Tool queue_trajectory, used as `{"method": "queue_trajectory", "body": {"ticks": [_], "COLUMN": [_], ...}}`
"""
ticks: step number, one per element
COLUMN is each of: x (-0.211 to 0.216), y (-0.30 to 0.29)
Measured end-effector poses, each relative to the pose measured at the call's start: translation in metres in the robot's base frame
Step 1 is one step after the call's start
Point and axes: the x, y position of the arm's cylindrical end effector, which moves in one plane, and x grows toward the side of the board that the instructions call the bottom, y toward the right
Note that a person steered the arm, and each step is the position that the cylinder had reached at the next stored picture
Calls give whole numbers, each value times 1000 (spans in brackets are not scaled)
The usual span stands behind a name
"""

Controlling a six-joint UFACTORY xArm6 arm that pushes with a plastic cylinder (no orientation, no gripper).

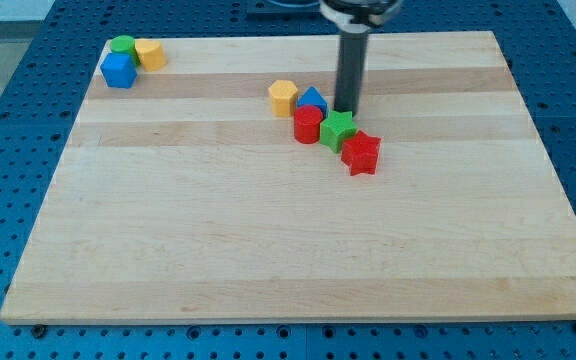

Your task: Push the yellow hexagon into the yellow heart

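1. My tip (346,108) sits just right of the blue block (313,99); no fingers exist.
2. Yellow hexagon (283,97) lies mid-counter; yellow heart (150,54) far left.
3. Approach step; next, likely get right of the hexagon.

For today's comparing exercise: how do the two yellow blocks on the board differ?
The yellow hexagon sits near the board's middle, in the cluster beside the blue block; the yellow heart sits at the top-left corner, touching the green block. The hexagon has flat facets; the heart looks rounder. My tip stands right of the hexagon's cluster, far from the heart. Both are yellow and similar in size.
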Motion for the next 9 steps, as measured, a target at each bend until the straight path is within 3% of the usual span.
{"method": "queue_trajectory", "body": {"ticks": [2, 5, 7, 9], "x": [-4, -75, -81, -89], "y": [-62, -94, -171, -204]}}
